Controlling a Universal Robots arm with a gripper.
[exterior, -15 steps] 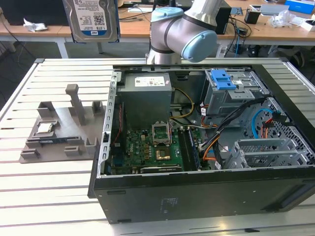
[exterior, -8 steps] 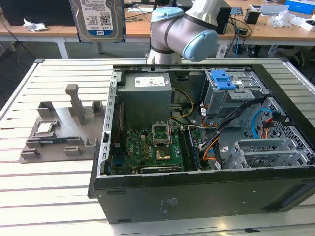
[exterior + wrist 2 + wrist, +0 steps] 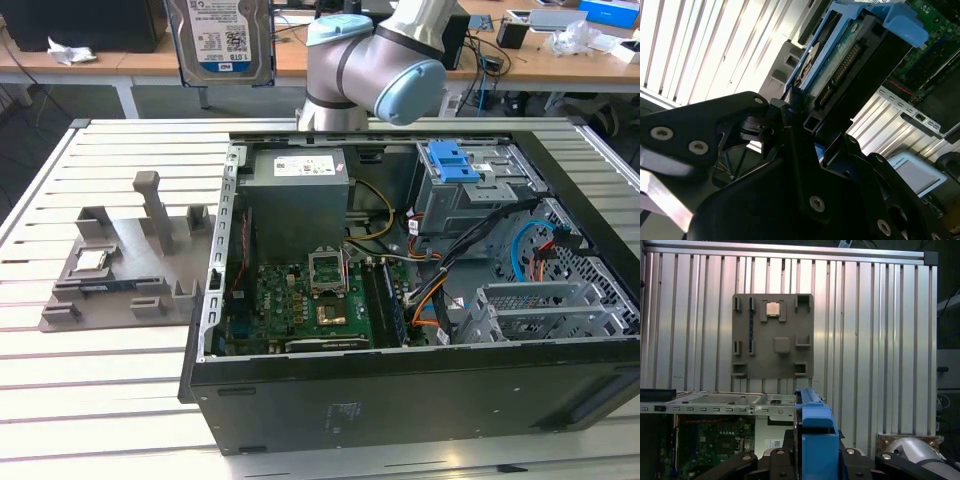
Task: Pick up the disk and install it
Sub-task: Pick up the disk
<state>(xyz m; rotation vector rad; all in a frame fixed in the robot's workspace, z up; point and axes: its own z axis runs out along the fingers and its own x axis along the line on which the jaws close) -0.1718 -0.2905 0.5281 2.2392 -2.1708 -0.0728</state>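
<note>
The black gripper (image 3: 799,112) is clenched on the flat silver metal disk (image 3: 222,40) in its blue plastic frame, upright between the 2 fingers. I judge an edge grip could let it tilt or slip. Well below the fingers, the open black computer case (image 3: 400,400) holds a green motherboard (image 3: 290,310) and a bare blue bracket (image 3: 452,160); the grey fixture plate (image 3: 770,365) holds 1 small silver chip (image 3: 772,309).

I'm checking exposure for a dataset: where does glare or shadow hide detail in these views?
In the second wrist view the slatted table is washed out white by glare, while the gripper holding the disk is nearly black; the exterior view is evenly lit; the first wrist view shows soft bright streaks on the table.
</note>
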